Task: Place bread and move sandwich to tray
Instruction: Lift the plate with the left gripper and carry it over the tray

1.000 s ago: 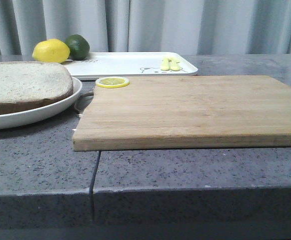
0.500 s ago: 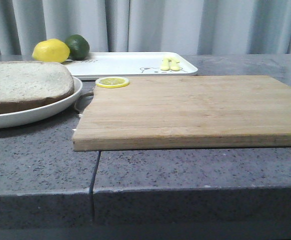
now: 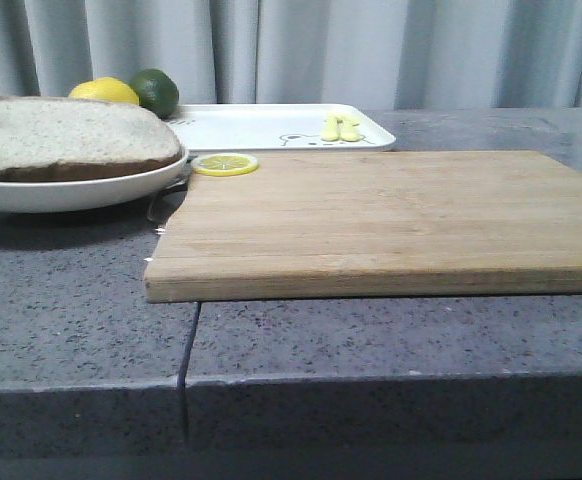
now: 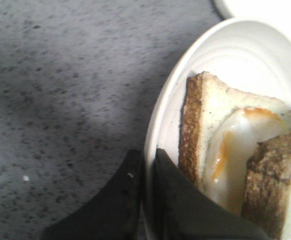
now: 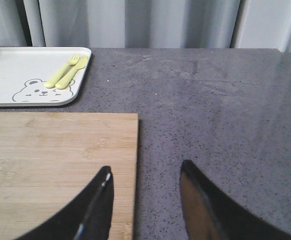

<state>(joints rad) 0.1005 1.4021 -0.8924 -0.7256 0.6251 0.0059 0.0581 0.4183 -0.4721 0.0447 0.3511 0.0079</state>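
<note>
Front view: sandwich [image 3: 71, 138] seen on white plate [image 3: 81, 190], held above worktop [image 3: 81, 310] left of cutting board [image 3: 381, 220]; tray [image 3: 261, 127] behind.
Left wrist view: left tool [image 4: 144, 170] clamped narrow on plate rim [image 4: 158, 125]; egg [image 4: 235, 155] seen between slices.
Right wrist view: right tool [image 5: 145, 182] spread wide over board edge [image 5: 60, 165], nothing held.

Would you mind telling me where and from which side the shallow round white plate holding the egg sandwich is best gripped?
Grip the shallow round white plate by its thin outer rim, coming from the bare countertop side. The rim is narrow enough to pinch, and the egg sandwich fills the middle. The left gripper already has its fingers closed either side of that rim, one outside and one inside the plate.
</note>
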